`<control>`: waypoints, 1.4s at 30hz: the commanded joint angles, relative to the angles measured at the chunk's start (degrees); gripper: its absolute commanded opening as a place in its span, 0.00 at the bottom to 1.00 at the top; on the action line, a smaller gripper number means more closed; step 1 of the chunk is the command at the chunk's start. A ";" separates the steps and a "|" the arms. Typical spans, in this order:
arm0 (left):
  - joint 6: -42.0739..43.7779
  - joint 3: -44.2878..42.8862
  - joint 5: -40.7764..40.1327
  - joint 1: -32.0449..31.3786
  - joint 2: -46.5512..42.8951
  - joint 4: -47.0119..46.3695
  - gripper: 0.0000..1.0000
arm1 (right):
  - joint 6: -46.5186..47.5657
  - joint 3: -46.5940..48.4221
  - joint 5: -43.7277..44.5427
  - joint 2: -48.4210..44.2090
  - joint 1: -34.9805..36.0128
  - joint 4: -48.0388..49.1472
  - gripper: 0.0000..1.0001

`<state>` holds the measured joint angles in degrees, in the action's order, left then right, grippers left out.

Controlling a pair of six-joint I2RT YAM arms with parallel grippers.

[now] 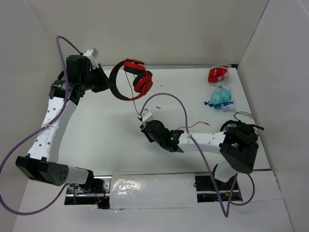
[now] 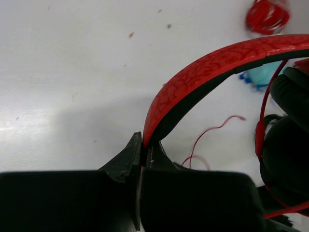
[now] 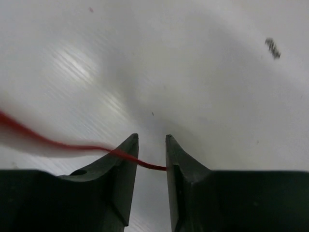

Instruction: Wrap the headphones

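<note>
The red headphones (image 1: 137, 79) hang in the air at the back of the table, tilted, with the black-lined headband (image 2: 207, 67) and a black ear pad (image 2: 289, 145) close in the left wrist view. My left gripper (image 1: 107, 82) is shut on the headband's middle. The thin red cable (image 1: 195, 126) trails down to the table's middle. My right gripper (image 1: 143, 124) sits low over the table there. Its jaws stand apart in the right wrist view (image 3: 152, 137), with the cable (image 3: 58, 143) running across the gap between them.
A small red packet (image 1: 218, 74) and a teal packet (image 1: 221, 98) lie at the back right of the white table (image 1: 96, 140). White walls enclose the table on three sides. Purple arm cables loop over both arms.
</note>
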<state>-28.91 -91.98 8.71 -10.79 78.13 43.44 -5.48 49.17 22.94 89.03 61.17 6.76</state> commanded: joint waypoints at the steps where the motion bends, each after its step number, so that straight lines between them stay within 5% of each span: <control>1: -4.32 -4.17 8.60 0.85 -2.63 -9.25 0.00 | -4.01 -4.95 -1.32 -1.14 -1.14 -1.50 0.38; 13: -2.91 -3.99 15.72 3.31 -5.09 -10.83 0.00 | -7.44 -9.35 2.64 -2.99 -3.51 -0.26 0.38; 15: -2.47 -3.90 17.91 3.49 -5.70 -11.45 0.00 | -8.14 -10.84 0.01 -3.52 -5.35 0.79 0.34; 20: -1.94 -1.10 23.35 4.28 -7.55 -13.73 0.00 | -10.34 -13.91 -8.04 -5.62 -12.54 3.15 0.00; 28: 3.76 10.23 36.28 4.55 -10.10 -23.29 0.00 | -8.59 -12.10 -22.67 -10.37 -26.51 3.01 0.00; 37: 2.72 17.28 31.37 4.28 -10.10 -25.86 0.00 | -9.38 -2.85 -34.52 -5.37 -44.71 -6.33 0.00; 42: 7.79 18.85 41.78 3.24 -12.64 -30.25 0.00 | -6.75 5.12 -35.79 0.17 -45.70 -13.78 0.00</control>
<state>-24.16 -72.62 39.35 -6.68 68.99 21.41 -13.78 48.53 -10.39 86.56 15.14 -0.49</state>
